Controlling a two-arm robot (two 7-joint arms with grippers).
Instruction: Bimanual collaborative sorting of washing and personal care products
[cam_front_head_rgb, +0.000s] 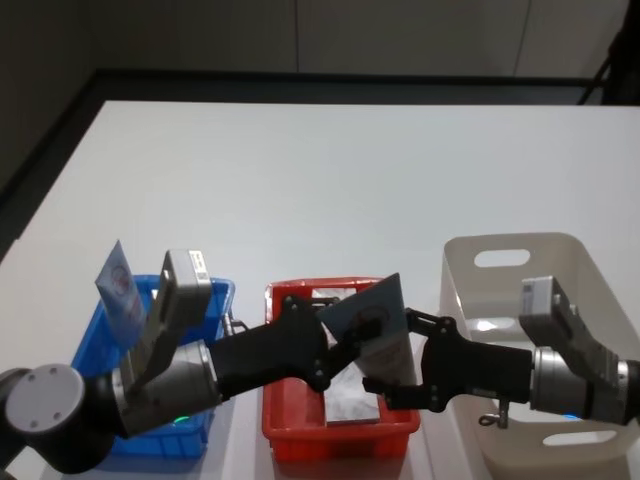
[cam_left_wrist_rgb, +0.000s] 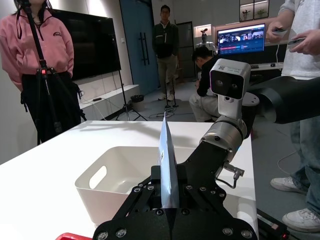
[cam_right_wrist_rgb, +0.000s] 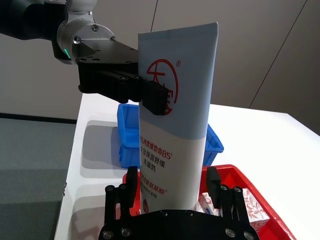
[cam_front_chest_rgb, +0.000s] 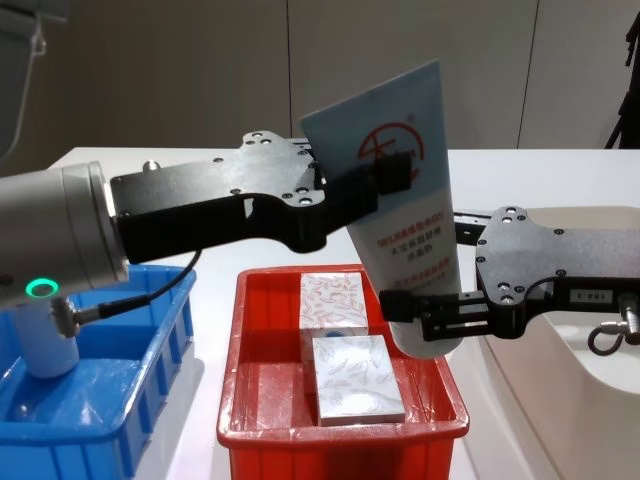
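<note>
Now your left hand (cam_front_chest_rgb: 388, 176) clamps the pale-blue tube (cam_front_chest_rgb: 412, 235) near its top, your right hand (cam_front_chest_rgb: 425, 308) is open around its lower end; tube tilted above the red bin (cam_front_chest_rgb: 340, 436), over two white boxes (cam_front_chest_rgb: 355, 378).

The tube (cam_right_wrist_rgb: 172, 135) reads "B5", with ® mark.

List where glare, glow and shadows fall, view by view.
Head view: a bright highlight on the white bin's floor. Chest view: a green light glows on the left arm; the left gripper clamps the pale-blue tube, the right gripper at its base. Right wrist view: a grey shadow on the table beside the blue bin. Left wrist view: a lit screen shines behind.
</note>
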